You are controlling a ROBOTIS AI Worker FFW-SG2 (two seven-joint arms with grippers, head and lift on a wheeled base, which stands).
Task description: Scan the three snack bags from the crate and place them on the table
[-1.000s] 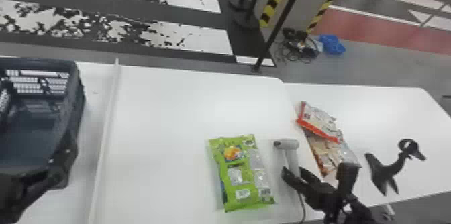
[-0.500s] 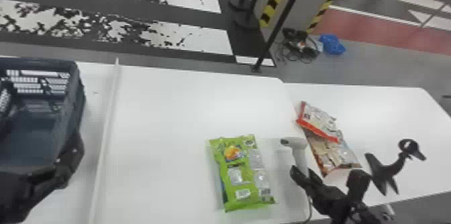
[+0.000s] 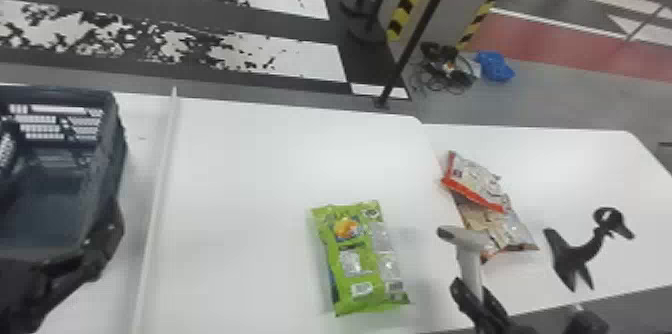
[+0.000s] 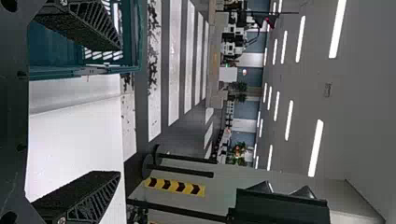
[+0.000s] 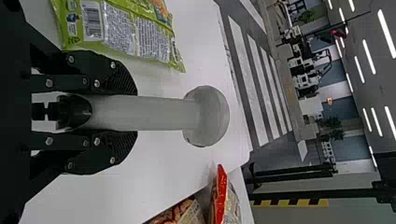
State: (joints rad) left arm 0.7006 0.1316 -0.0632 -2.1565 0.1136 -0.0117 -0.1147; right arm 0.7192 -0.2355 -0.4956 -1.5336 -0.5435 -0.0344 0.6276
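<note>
Right gripper [image 5: 135, 113] clasps the scanner [image 5: 208, 116] by its handle, head free, likely for reading the near green bag [image 3: 357, 258] — barcode up; left gripper [image 4: 119, 111], open, at left by the crate [image 3: 114, 143].

green rectangular plastic bag [image 3: 356, 263] flat on a white bench [image 3: 260, 183], red-and-white plastic bag [image 3: 472, 182] at its two o'clock, overlapping a tan plastic bag [image 3: 507, 230]

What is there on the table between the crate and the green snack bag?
A long white strip lies on the table between the crate and the green snack bag, seen in the head view.
</note>
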